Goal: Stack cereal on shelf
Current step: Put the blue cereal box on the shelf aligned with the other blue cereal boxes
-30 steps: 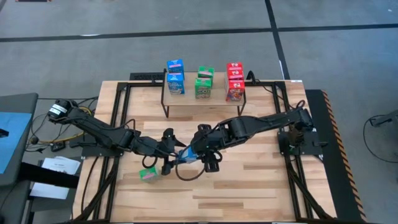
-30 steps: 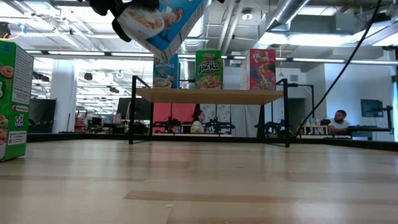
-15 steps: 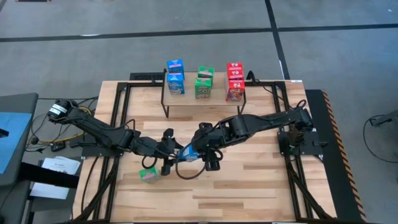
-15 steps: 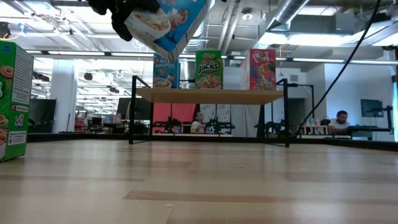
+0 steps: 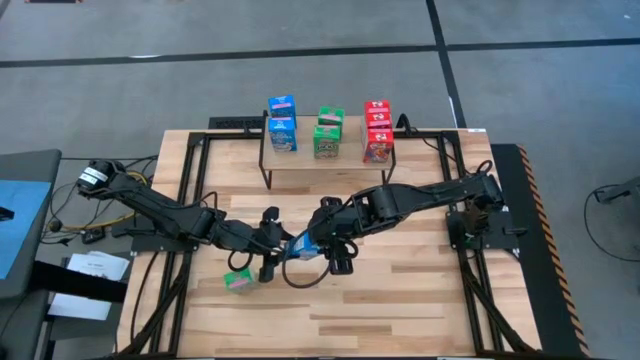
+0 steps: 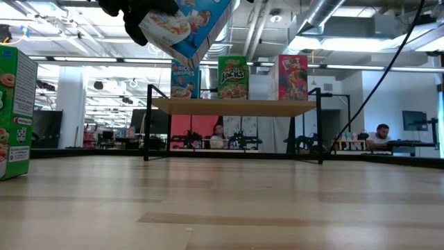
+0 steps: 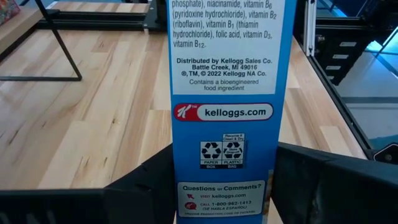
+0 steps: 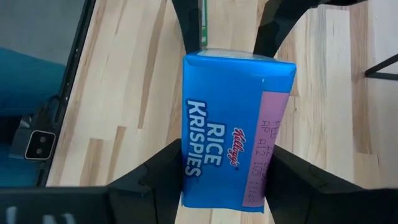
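Observation:
A blue Rice Krispies cereal box [image 5: 298, 247] hangs tilted above the table's middle, held between both grippers. My left gripper [image 5: 270, 245] comes at it from the table's left and is shut on it. My right gripper [image 5: 318, 248] comes from the right and is shut on it too. The shelf [image 5: 303, 160] stands at the far edge on black legs. It carries two blue boxes [image 5: 282, 120], two green [image 5: 328, 132] and three red ones [image 5: 377, 130]. One green box [image 5: 238, 281] stands upright on the table near my left gripper. My left gripper pinches the blue box near one end [image 7: 183, 171], one finger on each broad face, with the narrow printed side between them. The fingers reach in nearly level from the table's left. The box is clear of the table and tilted. My right gripper pinches the same box at its other end [image 8: 189, 180], one finger on each side of the panel lettered RICE KRISPIES. Its fingers slant down from the table's right. The box reaches away from them toward my left gripper's fingers [image 8: 186, 25].
The black frame rails [image 5: 190, 190] run along both table sides. The light-wood tabletop [image 5: 400, 300] lies bare in front of the shelf and at the near right. People sit at desks [image 6: 378, 135] in the room beyond.
My left gripper's fingers have closed in on the blue box, and the box has turned a little in the low view. Both arms have stayed in place, with the box still off the table.

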Controlling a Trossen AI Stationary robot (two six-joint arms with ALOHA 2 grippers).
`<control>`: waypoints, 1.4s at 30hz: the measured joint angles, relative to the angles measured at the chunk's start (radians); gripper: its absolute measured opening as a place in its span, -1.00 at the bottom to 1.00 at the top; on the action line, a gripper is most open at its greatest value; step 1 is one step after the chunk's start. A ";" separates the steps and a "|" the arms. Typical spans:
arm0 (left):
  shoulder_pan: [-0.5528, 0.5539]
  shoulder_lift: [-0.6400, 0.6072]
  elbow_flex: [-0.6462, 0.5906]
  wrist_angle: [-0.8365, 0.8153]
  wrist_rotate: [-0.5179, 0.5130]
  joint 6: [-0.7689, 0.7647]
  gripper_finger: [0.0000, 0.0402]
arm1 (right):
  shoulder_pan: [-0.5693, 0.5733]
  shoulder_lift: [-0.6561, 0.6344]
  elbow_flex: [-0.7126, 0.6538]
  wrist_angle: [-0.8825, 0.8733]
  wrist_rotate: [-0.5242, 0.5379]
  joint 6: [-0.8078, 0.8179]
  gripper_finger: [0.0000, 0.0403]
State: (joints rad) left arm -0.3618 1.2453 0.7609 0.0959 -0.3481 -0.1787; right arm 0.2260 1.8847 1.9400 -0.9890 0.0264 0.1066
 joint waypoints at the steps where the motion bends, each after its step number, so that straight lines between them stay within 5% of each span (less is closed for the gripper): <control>1: 0.000 0.000 0.000 0.000 0.000 0.000 -0.09 | 0.000 0.000 0.000 0.000 0.000 0.002 0.06; 25: 0.000 -0.003 0.000 -0.002 -0.004 0.001 -0.09 | -0.005 -0.010 0.000 -0.064 -0.005 0.031 0.39; 42: 0.006 -0.187 0.000 -0.058 -0.139 0.135 -0.09 | 0.036 -0.249 0.000 -0.069 -0.001 0.080 0.40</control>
State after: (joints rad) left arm -0.3561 1.0581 0.7609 0.0384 -0.4868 -0.0436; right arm 0.2620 1.6362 1.9400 -1.0582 0.0250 0.1864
